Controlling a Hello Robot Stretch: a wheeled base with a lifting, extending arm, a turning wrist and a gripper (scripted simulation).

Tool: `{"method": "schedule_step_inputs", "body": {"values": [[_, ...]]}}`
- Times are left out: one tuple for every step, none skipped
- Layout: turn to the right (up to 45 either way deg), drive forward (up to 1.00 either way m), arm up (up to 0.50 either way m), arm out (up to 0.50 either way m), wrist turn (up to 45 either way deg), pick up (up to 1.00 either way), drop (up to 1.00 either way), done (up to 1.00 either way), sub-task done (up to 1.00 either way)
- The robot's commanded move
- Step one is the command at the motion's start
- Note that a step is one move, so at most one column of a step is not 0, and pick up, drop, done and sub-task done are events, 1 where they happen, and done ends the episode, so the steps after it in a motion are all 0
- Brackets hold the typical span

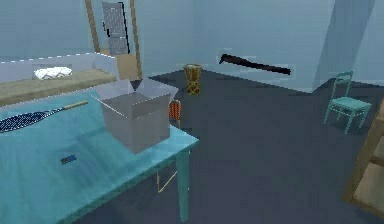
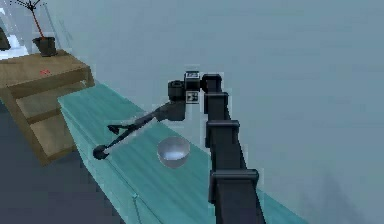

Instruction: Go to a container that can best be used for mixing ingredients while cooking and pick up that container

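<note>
Gripper (image 2: pixel 103 150) holds nothing. Its fingertips hang over bare teal table (image 2: pixel 95 115), out past the bowl (image 2: pixel 173 152). Bowl sits on the tabletop between the fingers and the arm (image 2: pixel 225 140), near both. Risk: swinging in, a finger clips the rim and skids it off — or a shallow grab slips off the curved wall.

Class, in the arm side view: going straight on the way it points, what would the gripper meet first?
Probably nothing close: the gripper points lower left, past the edge of the teal table, toward bare floor. Depth is unclear.
</note>
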Motion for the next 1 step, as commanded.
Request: {"method": "schedule_step_inputs", "body": {"values": [[0.0, 0.0, 0.0, 0.0, 45.0, 0.0, 0.0, 0.0, 0.0]]}}
